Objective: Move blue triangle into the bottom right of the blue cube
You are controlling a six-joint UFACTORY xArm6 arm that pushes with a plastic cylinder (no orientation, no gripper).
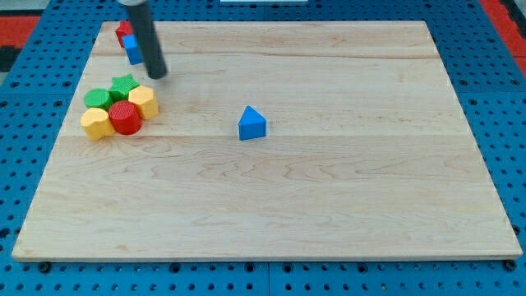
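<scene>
The blue triangle (pixel 251 123) lies near the middle of the wooden board, a little left of centre. The blue cube (pixel 132 49) sits at the view's top left, partly hidden behind my rod. A red block (pixel 123 30) touches it at the view's top. My tip (pixel 157 75) is moving close to the board just to the lower right of the blue cube. It is far to the upper left of the blue triangle.
A tight cluster sits at the view's left: a green star (pixel 124 84), a green cylinder (pixel 98 99), a yellow block (pixel 143 101), a red cylinder (pixel 126 118) and a second yellow block (pixel 96 123). The board's edge (pixel 263 260) borders blue pegboard.
</scene>
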